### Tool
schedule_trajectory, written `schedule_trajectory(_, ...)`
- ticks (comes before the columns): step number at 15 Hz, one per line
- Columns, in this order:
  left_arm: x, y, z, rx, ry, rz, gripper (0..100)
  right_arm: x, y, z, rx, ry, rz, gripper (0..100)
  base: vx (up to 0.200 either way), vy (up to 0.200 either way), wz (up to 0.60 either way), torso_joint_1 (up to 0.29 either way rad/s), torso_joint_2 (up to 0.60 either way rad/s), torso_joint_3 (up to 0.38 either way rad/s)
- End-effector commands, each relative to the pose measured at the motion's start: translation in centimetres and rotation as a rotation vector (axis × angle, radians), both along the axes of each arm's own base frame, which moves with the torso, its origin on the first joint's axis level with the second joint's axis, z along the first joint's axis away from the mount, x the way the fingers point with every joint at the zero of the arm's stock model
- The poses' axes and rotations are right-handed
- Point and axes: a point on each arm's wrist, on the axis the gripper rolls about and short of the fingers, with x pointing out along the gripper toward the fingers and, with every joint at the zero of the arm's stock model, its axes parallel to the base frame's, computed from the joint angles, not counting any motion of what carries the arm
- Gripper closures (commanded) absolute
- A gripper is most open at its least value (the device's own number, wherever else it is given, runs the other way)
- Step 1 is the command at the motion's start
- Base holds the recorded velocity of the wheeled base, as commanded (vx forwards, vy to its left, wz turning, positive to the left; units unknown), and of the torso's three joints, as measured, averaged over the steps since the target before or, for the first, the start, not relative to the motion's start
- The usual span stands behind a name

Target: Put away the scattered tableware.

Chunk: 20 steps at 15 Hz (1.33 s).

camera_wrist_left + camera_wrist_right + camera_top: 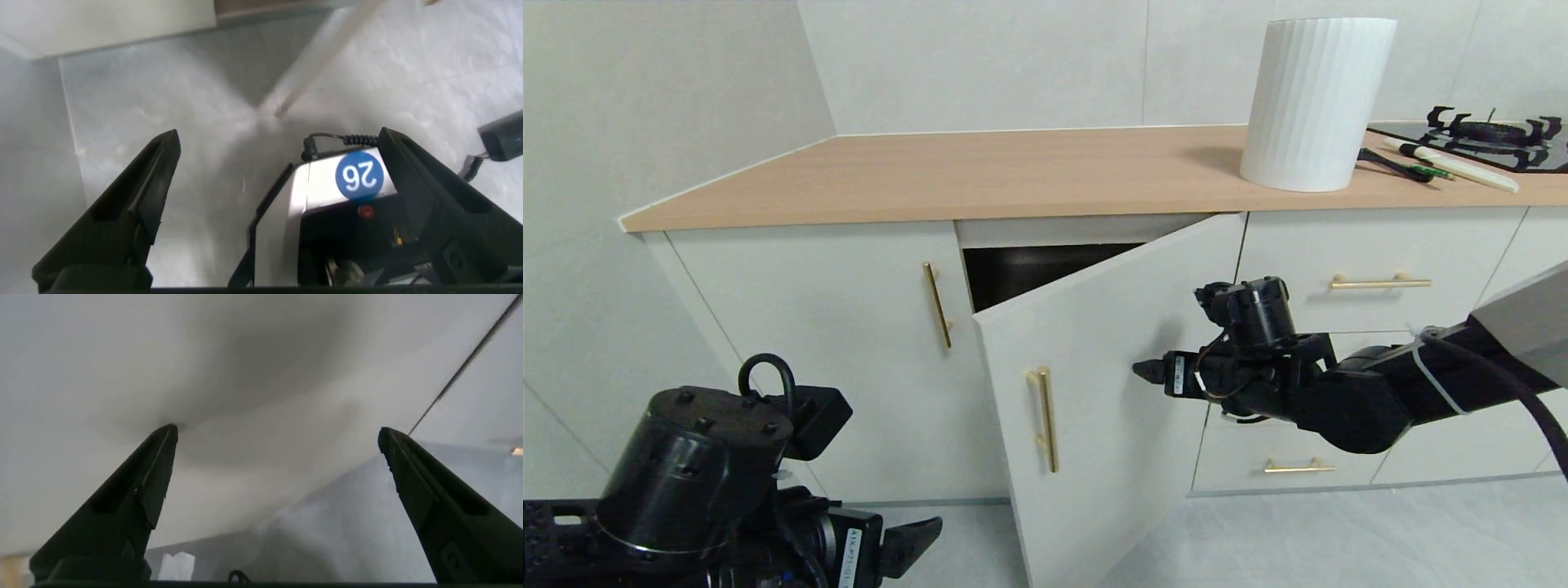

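Tableware (1454, 164): slim, white and dark.

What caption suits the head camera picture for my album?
Open right claw at the face of an ajar cabinet door, below a wooden counter bearing a white ribbed container.

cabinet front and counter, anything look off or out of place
One cabinet door hangs partly open while the neighbour door is shut. On the counter, a couple of utensils lie loose beside the white holder, by the stove. Nothing looks spilled or broken.
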Motion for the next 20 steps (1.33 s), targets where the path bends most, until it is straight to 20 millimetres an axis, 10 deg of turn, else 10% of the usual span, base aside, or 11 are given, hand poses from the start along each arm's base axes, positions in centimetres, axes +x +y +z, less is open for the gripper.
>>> schedule_trajectory(1,0.0,0.0,0.0,-0.001,0.0,0.001,0,0.3,0.2,-0.3,0.003,0.002,-0.004,0,0.0,0.0,0.0,0.0,0.0,0.0)
schedule_trajectory(20,0.0,0.0,-0.1,-0.001,0.002,0.003,0,6.4,3.0,-2.5,0.132,-0.147,-0.31,0,0.0,0.0,0.0,0.0,0.0,0.0)
